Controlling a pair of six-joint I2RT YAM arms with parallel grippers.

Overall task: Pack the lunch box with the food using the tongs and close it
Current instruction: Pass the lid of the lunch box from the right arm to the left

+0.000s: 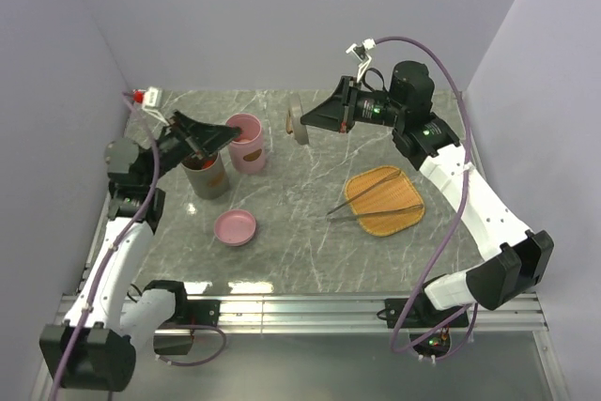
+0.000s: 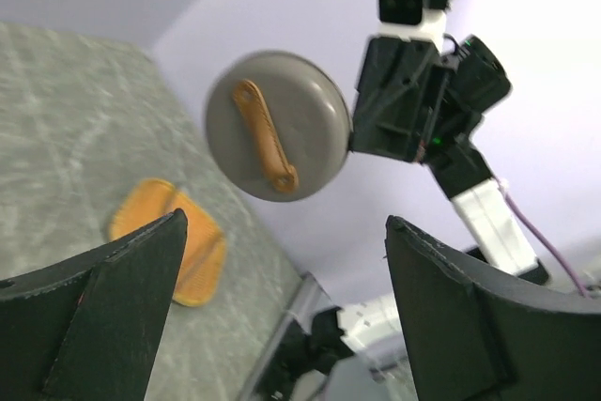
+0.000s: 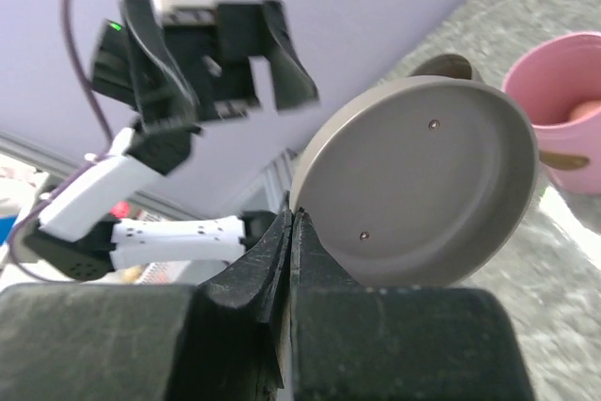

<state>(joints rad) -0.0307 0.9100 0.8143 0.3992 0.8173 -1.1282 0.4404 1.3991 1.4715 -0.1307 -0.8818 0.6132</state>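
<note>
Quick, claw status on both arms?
Left claw: open, holding nothing.
Right claw: closed on the rim of the grey lid.

Marble table point(image 1: 300, 241): tray point(image 1: 399, 224), bowl point(image 1: 222, 229)
</note>
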